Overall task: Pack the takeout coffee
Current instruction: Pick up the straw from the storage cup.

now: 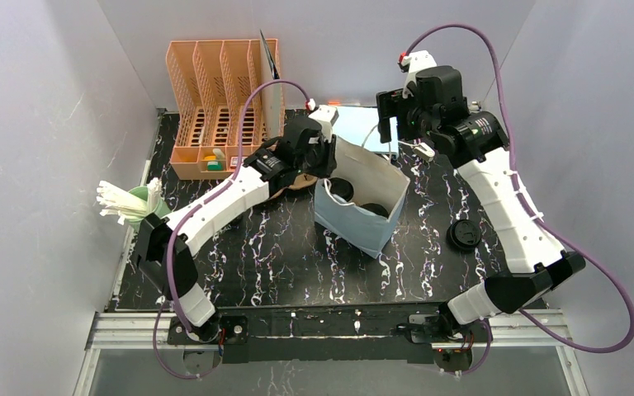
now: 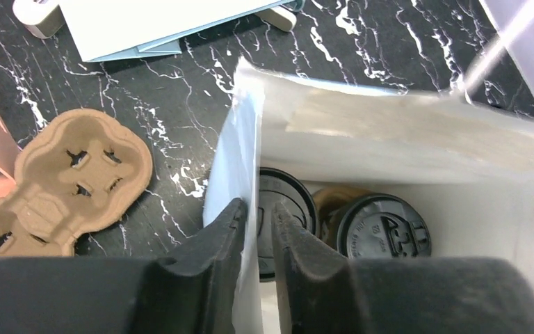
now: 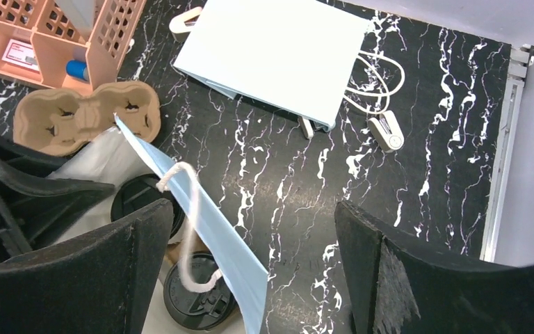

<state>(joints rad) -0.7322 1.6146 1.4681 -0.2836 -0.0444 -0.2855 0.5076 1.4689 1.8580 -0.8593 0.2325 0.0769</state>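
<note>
The takeout coffee shows as two dark cups with black lids, standing side by side inside the open light-blue paper bag. My left gripper straddles the bag's left wall. One finger is outside and one inside. The paper lies against the outer finger, and a thin gap shows beside the inner one. My right gripper is wide open and holds nothing. It hangs high over the bag's right edge, where the white handle loops. Both lids show below it.
A brown pulp carrier lies left of the bag, partly under my left arm. A dark cup with a black lid stands on the table right of the bag. A second bag lies flat at the back, beside the orange organizer. A green cup stands far left.
</note>
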